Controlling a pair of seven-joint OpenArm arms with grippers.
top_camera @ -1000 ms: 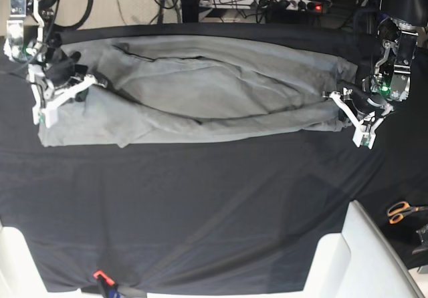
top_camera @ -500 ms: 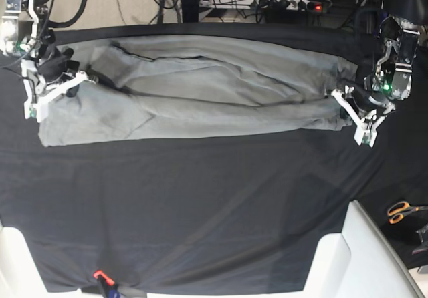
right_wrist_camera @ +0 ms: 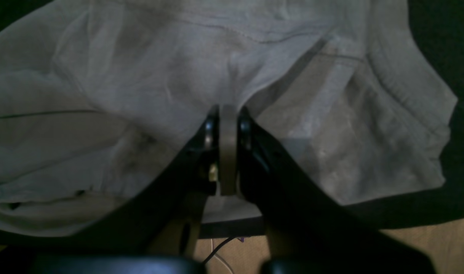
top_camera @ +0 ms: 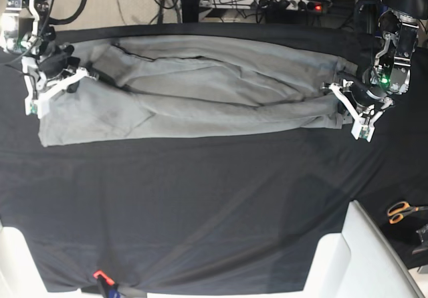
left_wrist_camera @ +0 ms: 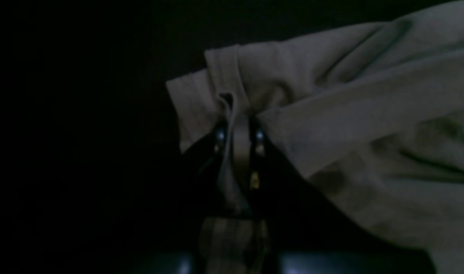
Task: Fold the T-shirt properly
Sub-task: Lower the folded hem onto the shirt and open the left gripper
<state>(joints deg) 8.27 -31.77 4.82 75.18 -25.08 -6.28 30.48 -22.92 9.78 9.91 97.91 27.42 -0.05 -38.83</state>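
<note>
The light-grey T-shirt [top_camera: 200,91] lies stretched into a long band across the far part of the black table cloth [top_camera: 200,204]. My left gripper [top_camera: 344,104], at the base view's right, is shut on the shirt's end; the left wrist view shows a fold of the T-shirt [left_wrist_camera: 331,114] pinched between the jaws of the left gripper [left_wrist_camera: 237,133]. My right gripper [top_camera: 67,81], at the base view's left, is shut on the other end; in the right wrist view the T-shirt [right_wrist_camera: 140,76] is clamped in the right gripper [right_wrist_camera: 227,125], with a ribbed hem [right_wrist_camera: 403,87] to the right.
Orange-handled scissors [top_camera: 401,211] lie at the right edge. White blocks stand at the front left [top_camera: 17,264] and front right [top_camera: 364,258]. Cables and a power strip [top_camera: 294,4] lie behind the table. A small red item [top_camera: 100,274] sits at the front edge.
Both grippers shifted only slightly. The sagging shirt was drawn taut and straight. Both grips stayed shut.
</note>
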